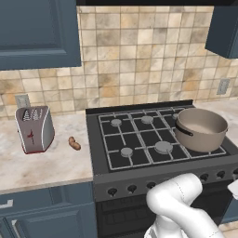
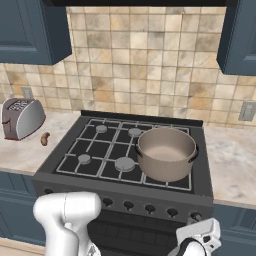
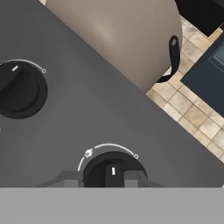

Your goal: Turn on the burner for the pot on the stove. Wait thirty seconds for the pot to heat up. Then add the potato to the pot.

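The pot (image 1: 201, 128) is sitting on the stove (image 1: 139, 139), on the right side near the front. In the right base view the pot (image 2: 166, 152) is showing its pale inside, and nothing is lying in it. Its short dark handle (image 1: 183, 130) is sticking out toward the middle of the stove.

The potato (image 1: 74, 143) is lying on the counter (image 1: 46, 162) to the left of the stove. It is resting just beside the toaster (image 1: 34, 128) but not touching it. From the other side, the potato (image 2: 45, 138) is sitting between the toaster (image 2: 21, 118) and the stove's left edge.

The gripper (image 3: 113, 180) is down low at the front of the stove, right at a knob (image 3: 113, 170). One finger is sitting on each side of the knob, very close to it. The tips are mostly cut off at the bottom of the hand view, so I cannot tell if they are squeezing it. A second knob (image 3: 17, 89) is sitting off to one side. The pot's side (image 3: 118, 35) is rising up behind the knob panel.

The white arm (image 2: 67, 215) is bending low in front of the stove.
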Tool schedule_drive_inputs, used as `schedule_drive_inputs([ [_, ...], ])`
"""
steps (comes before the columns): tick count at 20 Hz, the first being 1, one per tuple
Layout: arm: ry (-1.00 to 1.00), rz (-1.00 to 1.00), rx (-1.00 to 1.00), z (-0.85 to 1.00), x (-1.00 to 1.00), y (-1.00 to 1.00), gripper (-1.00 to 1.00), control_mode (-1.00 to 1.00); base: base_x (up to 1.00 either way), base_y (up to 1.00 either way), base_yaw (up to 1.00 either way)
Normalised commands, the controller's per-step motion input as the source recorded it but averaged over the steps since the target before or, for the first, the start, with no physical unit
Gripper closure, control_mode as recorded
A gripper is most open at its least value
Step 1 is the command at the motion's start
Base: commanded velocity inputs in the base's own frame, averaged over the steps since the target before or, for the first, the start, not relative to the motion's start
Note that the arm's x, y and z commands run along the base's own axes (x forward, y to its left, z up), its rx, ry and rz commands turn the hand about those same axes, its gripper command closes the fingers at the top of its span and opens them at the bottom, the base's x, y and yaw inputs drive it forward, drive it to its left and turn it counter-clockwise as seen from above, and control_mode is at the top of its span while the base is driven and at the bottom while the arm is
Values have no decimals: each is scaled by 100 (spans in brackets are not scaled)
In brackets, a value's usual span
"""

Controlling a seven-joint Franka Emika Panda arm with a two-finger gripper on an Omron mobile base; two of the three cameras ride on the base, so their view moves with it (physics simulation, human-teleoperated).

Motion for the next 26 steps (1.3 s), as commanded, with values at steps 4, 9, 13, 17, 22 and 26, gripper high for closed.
schedule_drive_inputs([
  [4,3,-11,0,100,-100,-42,100,-100,0,0,0],
  [9,-1,-1,0,12,-18,-11,100,-100,0,0,0],
  [13,0,0,0,0,0,0,100,-100,0,0,0],
  [17,0,0,0,0,0,0,100,-100,0,0,0],
  [22,0,0,0,0,0,0,100,-100,0,0,0],
  [26,0,0,0,0,0,0,100,-100,0,0,0],
])
